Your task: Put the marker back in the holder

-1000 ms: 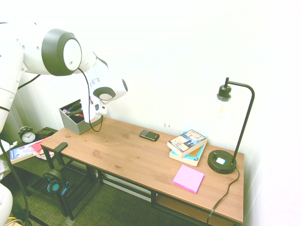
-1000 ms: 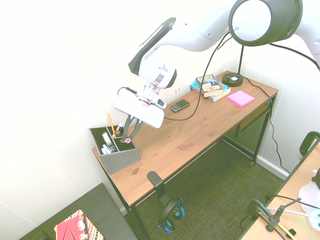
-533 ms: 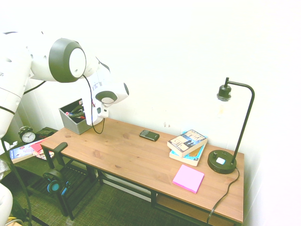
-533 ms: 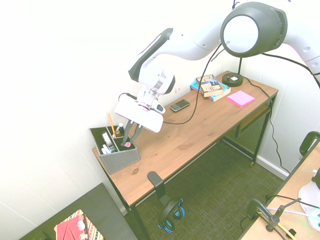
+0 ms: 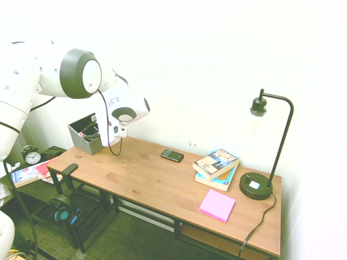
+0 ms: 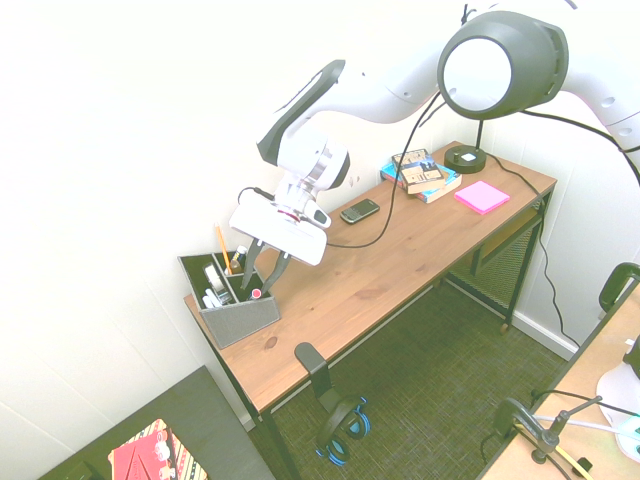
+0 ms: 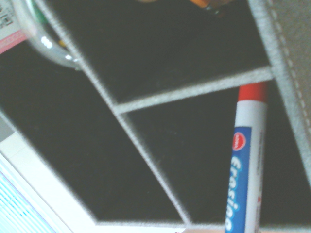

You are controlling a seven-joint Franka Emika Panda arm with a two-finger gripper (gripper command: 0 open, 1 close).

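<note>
The holder [image 6: 240, 318] is a grey box with inner dividers at the desk's end by the wall, also in the first exterior view [image 5: 81, 138]. The marker [image 6: 256, 293] stands in its front compartment, red cap showing at the rim. My gripper [image 6: 262, 274] hangs just above it, fingers a little apart and open. The wrist view shows the marker [image 7: 249, 145] close up, white and blue with a red end, standing in a dark compartment between the holder's grey dividers [image 7: 194, 90]. In the first exterior view the arm's wrist hides most of the gripper.
Other pens and a pencil [image 6: 221, 248] fill the holder's rear compartments. On the desk are a phone [image 6: 359, 210], stacked books [image 6: 420, 172], a pink notepad [image 6: 481, 196] and a lamp base [image 6: 466, 157]. Headphones [image 5: 64, 208] hang below the desk's end.
The marker's red cap has sunk lower into the holder. The fingers, pinched together a second ago, now stand slightly apart above it.
</note>
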